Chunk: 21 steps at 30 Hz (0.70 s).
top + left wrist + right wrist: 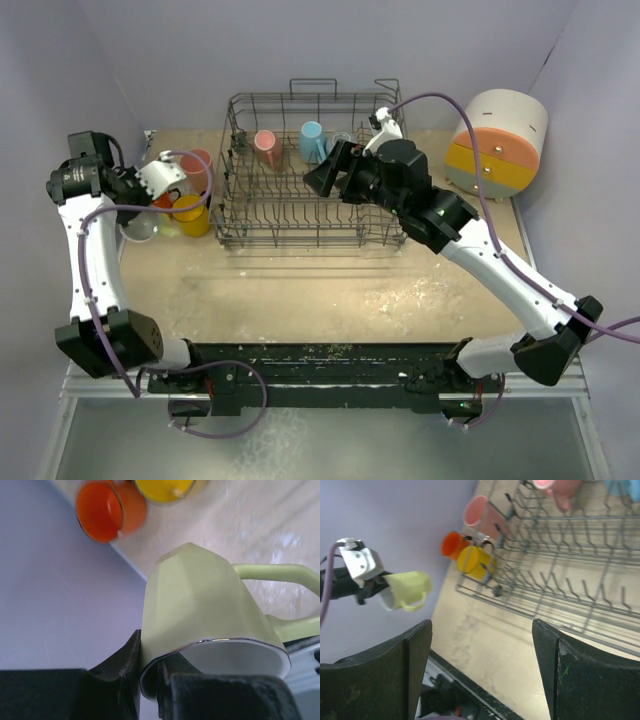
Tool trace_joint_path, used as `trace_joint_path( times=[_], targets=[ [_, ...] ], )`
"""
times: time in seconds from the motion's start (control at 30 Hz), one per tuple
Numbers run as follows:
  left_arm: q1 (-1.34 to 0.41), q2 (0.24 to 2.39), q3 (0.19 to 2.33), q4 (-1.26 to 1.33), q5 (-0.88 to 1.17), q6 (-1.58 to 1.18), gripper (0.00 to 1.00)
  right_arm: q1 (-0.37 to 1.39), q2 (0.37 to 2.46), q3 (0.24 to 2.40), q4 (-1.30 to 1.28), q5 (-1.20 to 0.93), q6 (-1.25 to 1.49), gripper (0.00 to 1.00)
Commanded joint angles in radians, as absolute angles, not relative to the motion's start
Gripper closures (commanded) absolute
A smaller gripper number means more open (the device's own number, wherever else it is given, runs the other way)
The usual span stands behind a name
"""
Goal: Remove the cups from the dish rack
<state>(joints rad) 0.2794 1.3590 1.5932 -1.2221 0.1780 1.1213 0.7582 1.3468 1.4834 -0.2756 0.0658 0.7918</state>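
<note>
The dish rack [310, 215] is seen at the middle of the table [300, 290], taken as the reference. Three cups are seen inside it at the far end: a pink cup [267, 148] and, just to its right, a light blue cup [312, 140], both tipped among the tines, then a clear greyish cup partly hidden under the right gripper. A salmon cup [197, 165], an orange cup [102, 512] and a yellow cup [190, 215] are grouped on the table just outside the rack's left wall, mouths up in the top view, with the yellow one closest to the wires. A pale yellow-green mug [200, 605] is held left of the rack, on the near side of that group, by the left gripper [150, 677]. Its rim is pinched by the fingers, the mug is tilted with its base pointing away from the wrist, and a thin silver line is seen round the white-lined mouth. The mug's faceted side is plain; no print is made out on any cup. The right gripper [481, 630] is held over the rack's right half, fingers spread wide with nothing between them. A round white, orange and yellow drawer box [495, 140] is placed right of the rack, well apart from it; its faces are plain too.
</note>
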Motion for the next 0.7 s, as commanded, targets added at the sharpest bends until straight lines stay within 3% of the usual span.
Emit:
trace_joint_path(
  times=[0.0, 0.23, 0.67],
  targets=[
    [0.372, 1.427, 1.613, -1.293, 0.067, 1.203, 1.0, 0.759, 1.359, 1.526, -0.361, 0.169, 0.689, 0.17],
    [0.408, 1.499, 1.445, -1.163, -0.037, 1.205, 1.0, 0.758, 1.365, 1.519, -0.369, 0.187, 0.668, 0.18],
    [0.419, 1.725, 1.476, -1.029, 0.027, 1.111, 1.0, 0.759, 1.396, 1.533, -0.375, 0.183, 0.66, 0.19]
  ],
)
